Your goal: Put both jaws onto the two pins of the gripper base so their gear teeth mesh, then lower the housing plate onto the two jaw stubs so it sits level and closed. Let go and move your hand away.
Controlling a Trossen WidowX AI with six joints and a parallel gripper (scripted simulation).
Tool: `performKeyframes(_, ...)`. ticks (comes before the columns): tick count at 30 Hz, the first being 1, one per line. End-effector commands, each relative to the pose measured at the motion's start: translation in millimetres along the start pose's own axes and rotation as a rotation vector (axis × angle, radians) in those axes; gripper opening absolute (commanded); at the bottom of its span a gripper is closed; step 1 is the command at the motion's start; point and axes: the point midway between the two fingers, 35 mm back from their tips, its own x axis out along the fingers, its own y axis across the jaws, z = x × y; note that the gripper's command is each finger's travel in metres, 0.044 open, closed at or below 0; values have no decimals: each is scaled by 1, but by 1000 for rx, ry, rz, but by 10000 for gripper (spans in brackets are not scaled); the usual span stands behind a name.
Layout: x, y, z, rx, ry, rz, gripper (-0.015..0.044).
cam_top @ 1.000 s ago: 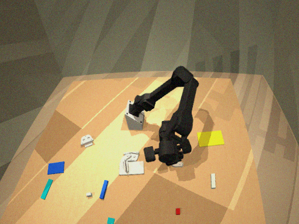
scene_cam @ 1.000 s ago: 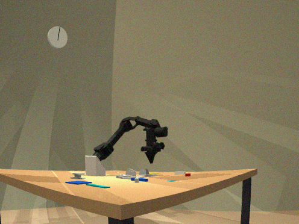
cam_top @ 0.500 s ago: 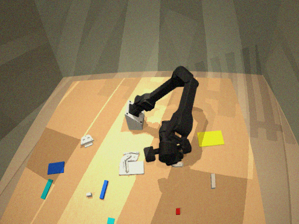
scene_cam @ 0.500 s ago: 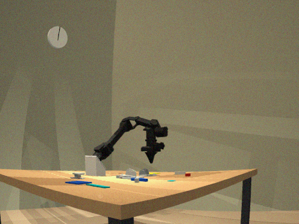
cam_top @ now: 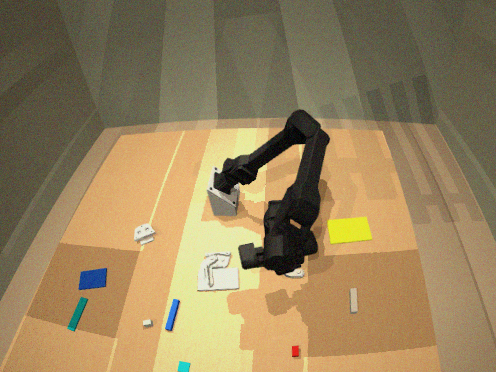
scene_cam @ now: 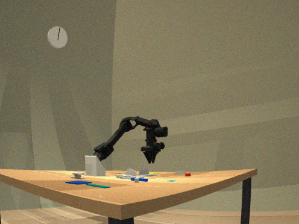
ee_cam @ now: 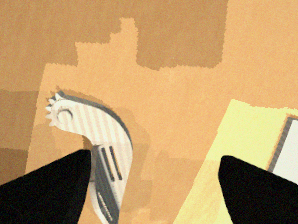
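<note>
My gripper [scene_cam: 151,162] [ee_cam: 156,163] is open and empty, pointing down well above the table. A loose white jaw [cam_top: 296,273] [scene_cam: 144,172] [ee_cam: 111,125] lies on the table below it, partly hidden by the arm in the top view. In the wrist view its toothed end and round hole show, and the left finger covers part of it. The white gripper base [cam_top: 228,281] [ee_cam: 289,160] lies to the left in the top view. Another white jaw [cam_top: 210,274] [scene_cam: 131,172] is at the base; its seating is unclear. The housing plate [cam_top: 144,231] [scene_cam: 78,174] lies apart, farther left.
A yellow sheet [cam_top: 349,230] and a pale block [cam_top: 353,300] lie right of the arm in the top view. A red block [cam_top: 295,351], blue bar [cam_top: 172,315], small grey block [cam_top: 147,323], blue sheet [cam_top: 93,279], teal bar [cam_top: 77,314] and cyan piece [cam_top: 184,367] are also on the table.
</note>
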Motion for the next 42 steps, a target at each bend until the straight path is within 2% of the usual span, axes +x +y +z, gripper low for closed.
performKeyframes(1, 0, 0, 0, 0, 0, 0, 368)
performKeyframes(4, 0, 0, 0, 0, 0, 0, 440)
performKeyframes(32, 0, 0, 0, 0, 0, 0, 440)
performKeyframes(42, 0, 0, 0, 0, 0, 0, 177)
